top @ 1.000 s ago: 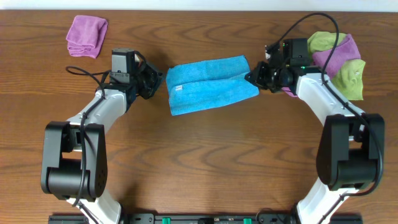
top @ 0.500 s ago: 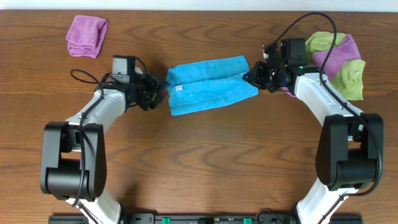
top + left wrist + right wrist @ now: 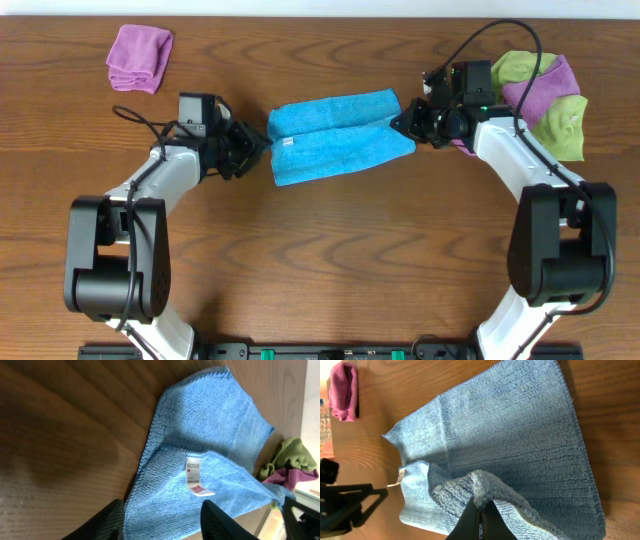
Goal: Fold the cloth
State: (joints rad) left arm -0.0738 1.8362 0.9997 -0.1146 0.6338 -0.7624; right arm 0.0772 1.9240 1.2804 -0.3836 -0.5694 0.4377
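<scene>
Half-folded blue cloth lies mid-tabletop, far side. Right fingers pinched tight on a raised fold at its right edge. Left fingers half open, straddling its near-left corner, holding nothing.

The cloth is showing bright blue, its label white and red. Left of it a rag is showing magenta; right of it a heap is showing green and purple.

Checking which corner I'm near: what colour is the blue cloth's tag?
Tag on the blue cloth: white with a red end; clearest in left wrist view.
</scene>
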